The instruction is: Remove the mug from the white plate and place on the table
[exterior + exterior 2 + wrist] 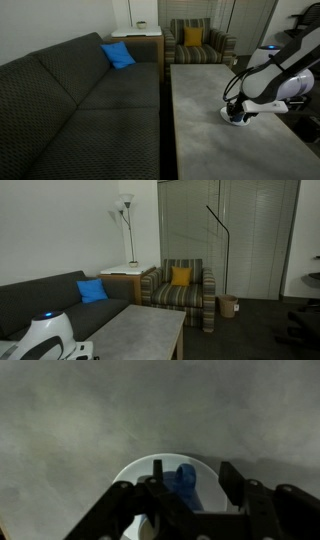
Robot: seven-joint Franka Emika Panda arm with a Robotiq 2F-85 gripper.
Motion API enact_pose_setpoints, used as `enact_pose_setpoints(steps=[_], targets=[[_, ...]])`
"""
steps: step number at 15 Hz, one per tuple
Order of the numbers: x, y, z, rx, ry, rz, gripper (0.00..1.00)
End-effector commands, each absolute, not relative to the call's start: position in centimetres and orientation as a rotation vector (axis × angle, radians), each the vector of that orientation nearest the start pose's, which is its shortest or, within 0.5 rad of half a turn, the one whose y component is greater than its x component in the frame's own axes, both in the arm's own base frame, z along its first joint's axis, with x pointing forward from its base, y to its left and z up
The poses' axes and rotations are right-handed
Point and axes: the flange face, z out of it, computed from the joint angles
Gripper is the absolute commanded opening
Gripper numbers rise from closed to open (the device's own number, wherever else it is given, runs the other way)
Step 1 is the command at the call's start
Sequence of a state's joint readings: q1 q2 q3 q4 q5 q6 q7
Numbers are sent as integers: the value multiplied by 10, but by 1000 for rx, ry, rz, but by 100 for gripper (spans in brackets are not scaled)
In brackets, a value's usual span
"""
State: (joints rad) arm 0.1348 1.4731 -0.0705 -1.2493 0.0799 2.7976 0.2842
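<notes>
Dark blue mug (186, 482) resting on white plate (148, 468), toward right side of grey bench (200, 130). Tool (190, 495) lowered around mug, released, fingers apart on both sides. Robot arm (280, 70) mostly covering mug in an exterior view. Left of bench: dark sofa (70, 100) with blue cushion (117, 55). Far end: striped armchair (197, 45).

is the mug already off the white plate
No, the wrist view shows the mug sitting on the white plate.
</notes>
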Motion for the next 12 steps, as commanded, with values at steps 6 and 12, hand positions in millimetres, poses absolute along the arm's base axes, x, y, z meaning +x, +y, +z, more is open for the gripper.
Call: enact_pose_setpoints(steps=[6, 12], targets=[[652, 39, -131, -3157, 353, -201, 41], [653, 36, -130, -3159, 361, -209, 34]])
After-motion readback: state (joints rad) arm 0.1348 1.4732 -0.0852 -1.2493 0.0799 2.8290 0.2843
